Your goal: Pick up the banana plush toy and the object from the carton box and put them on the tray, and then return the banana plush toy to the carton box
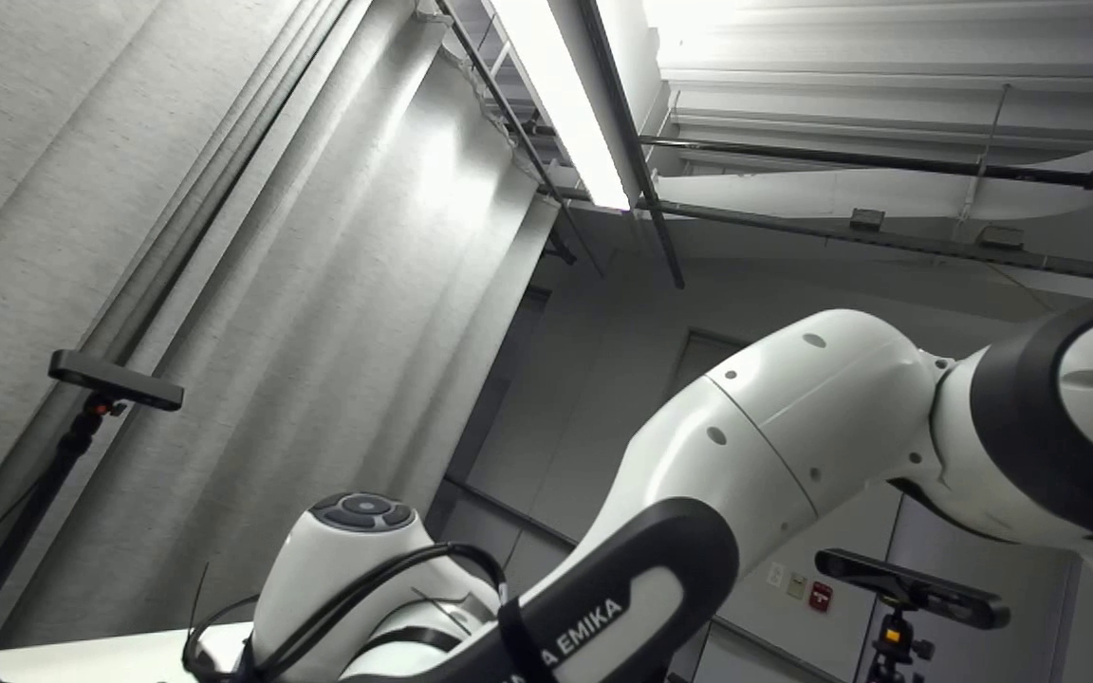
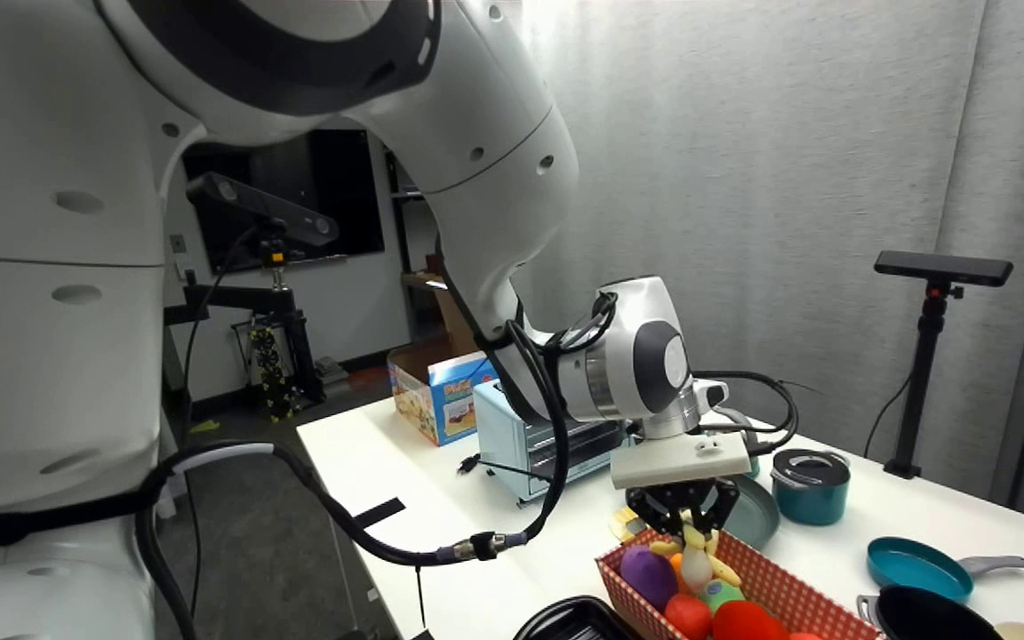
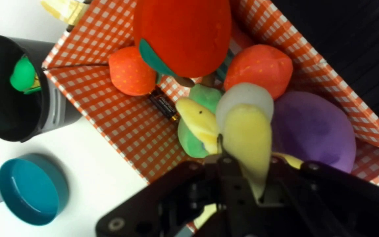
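The banana plush toy (image 2: pixel 696 565) has yellow peel flaps and a pale middle. My gripper (image 2: pixel 685 520) points down over the carton box (image 2: pixel 796 594) and is shut on the toy's upper end. In the wrist view the gripper (image 3: pixel 246 159) pinches the banana plush toy (image 3: pixel 248 131), which hangs over the other contents. The red-checked carton box (image 3: pixel 110 115) also holds a black battery (image 3: pixel 164 103). Which thing is "the object" I cannot tell. The black tray (image 2: pixel 576 622) stands beside the box and shows in the wrist view (image 3: pixel 347 49).
In the box lie a purple plush (image 3: pixel 311 128), a large red plush (image 3: pixel 183 36), red plush strawberries (image 3: pixel 258 69) and a green plush (image 3: pixel 191 141). Around it stand a black pot (image 3: pixel 53 95), a teal pan (image 3: pixel 33 189), a lidded pot (image 2: pixel 810 489) and a toaster oven (image 2: pixel 521 444).
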{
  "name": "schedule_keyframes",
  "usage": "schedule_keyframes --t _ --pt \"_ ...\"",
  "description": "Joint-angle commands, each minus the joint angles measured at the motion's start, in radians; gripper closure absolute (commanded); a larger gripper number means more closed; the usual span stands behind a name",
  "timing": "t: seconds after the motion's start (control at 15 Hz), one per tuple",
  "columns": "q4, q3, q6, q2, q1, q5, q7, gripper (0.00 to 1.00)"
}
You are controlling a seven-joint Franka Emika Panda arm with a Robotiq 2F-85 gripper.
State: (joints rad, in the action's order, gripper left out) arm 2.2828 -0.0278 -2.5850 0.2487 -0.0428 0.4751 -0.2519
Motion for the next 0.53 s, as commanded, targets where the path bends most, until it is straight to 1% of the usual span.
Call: schedule_keyframes --t 0.0,0.2,0.27,0.47 --pt "0.062 0.057 -0.06 -0.06 -0.045 0.144 0.17 0.97" --pt "0.075 0.066 -0.065 -0.073 -0.05 0.219 0.286 0.97" --pt "0.077 0.063 -0.063 -0.075 -0.048 0.228 0.318 0.97" --pt "0.095 0.049 -0.052 -0.081 -0.04 0.194 0.384 0.97"
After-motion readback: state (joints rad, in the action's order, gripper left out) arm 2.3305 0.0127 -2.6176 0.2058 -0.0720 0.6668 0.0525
